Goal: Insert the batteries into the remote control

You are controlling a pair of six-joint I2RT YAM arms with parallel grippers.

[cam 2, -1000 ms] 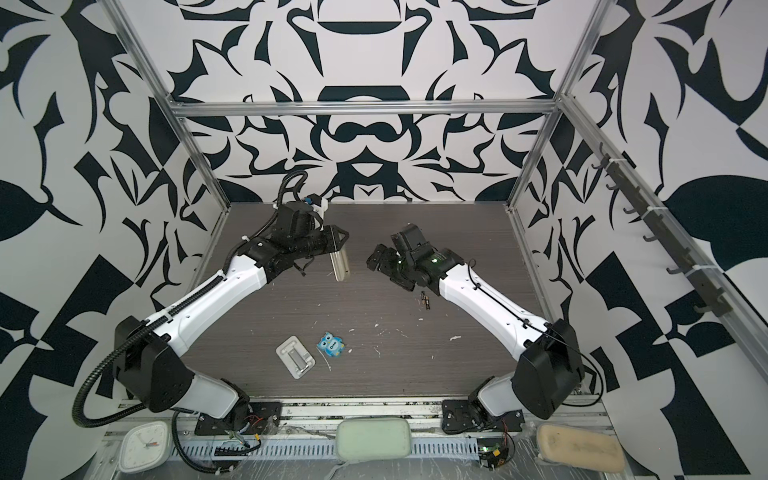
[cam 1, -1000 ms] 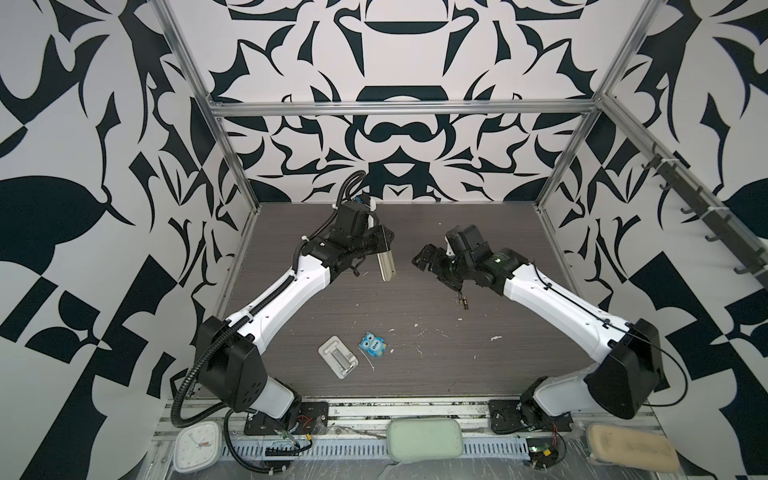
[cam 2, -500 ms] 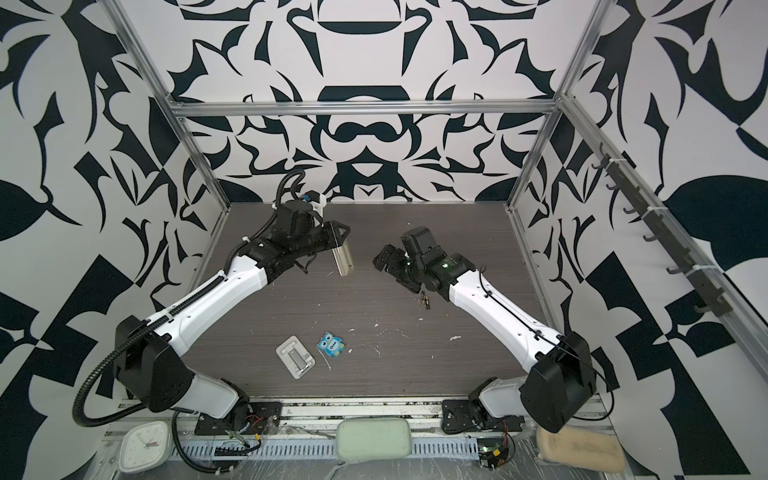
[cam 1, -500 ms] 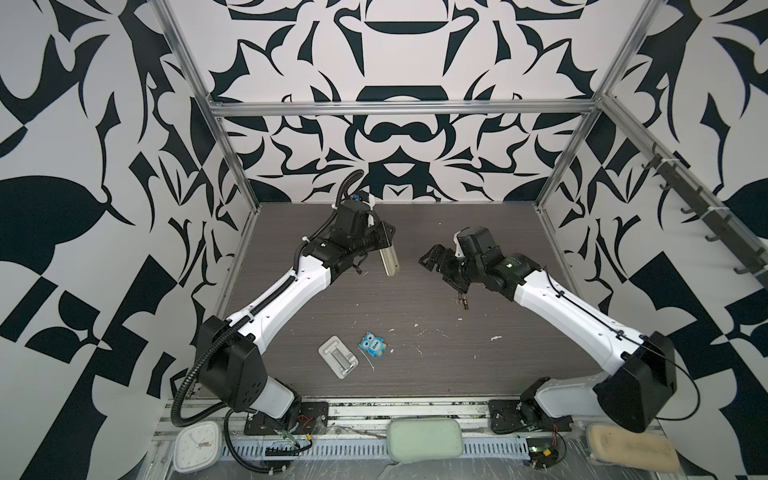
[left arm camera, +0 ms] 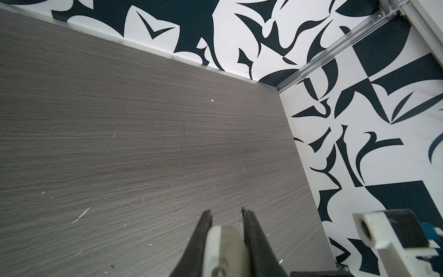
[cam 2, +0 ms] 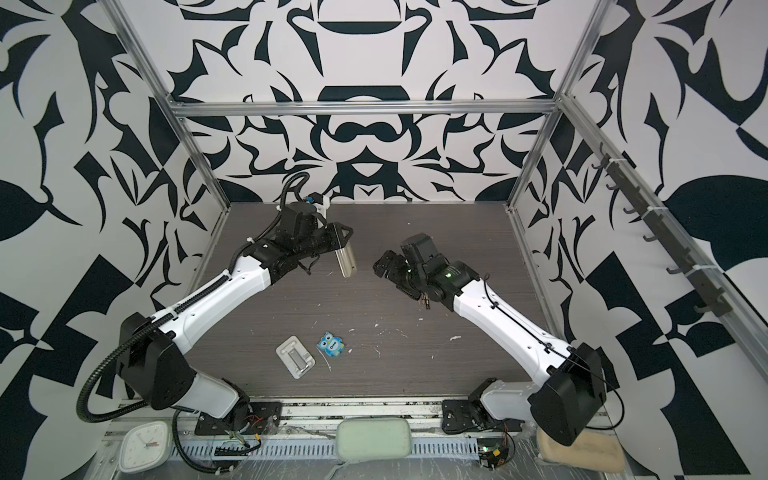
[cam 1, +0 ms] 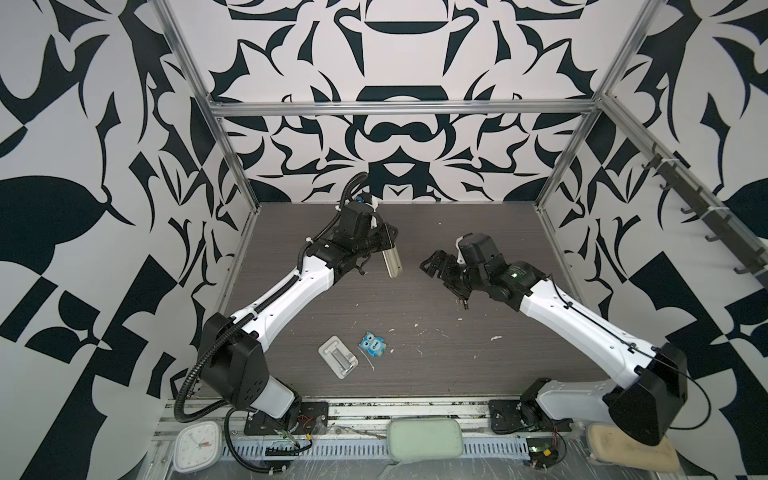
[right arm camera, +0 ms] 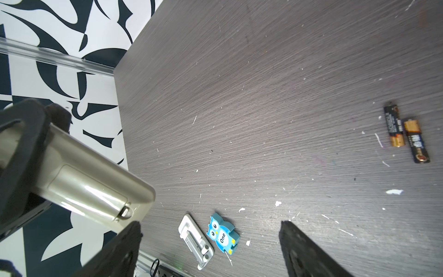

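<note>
Barely any shift: we see remote control (cam 1: 392, 264) nudged toward middle, right hand (cam 1: 440, 274) turned, gaping, empty; meeting near, loading not begun. Our left hand (cam 1: 386, 245) pinches remote above desk (cam 1: 457, 374), long axis slanting down toward desk front, cover end free. Both batteries (right arm camera: 393, 124) on desk under right arm (cam 1: 582, 328).

Both arms (cam 1: 286, 293) are white with black joints (cam 1: 232, 365) and fingers (right arm camera: 309, 251); the left carries a seemingly corrugated cable (cam 2: 82, 392).
</note>
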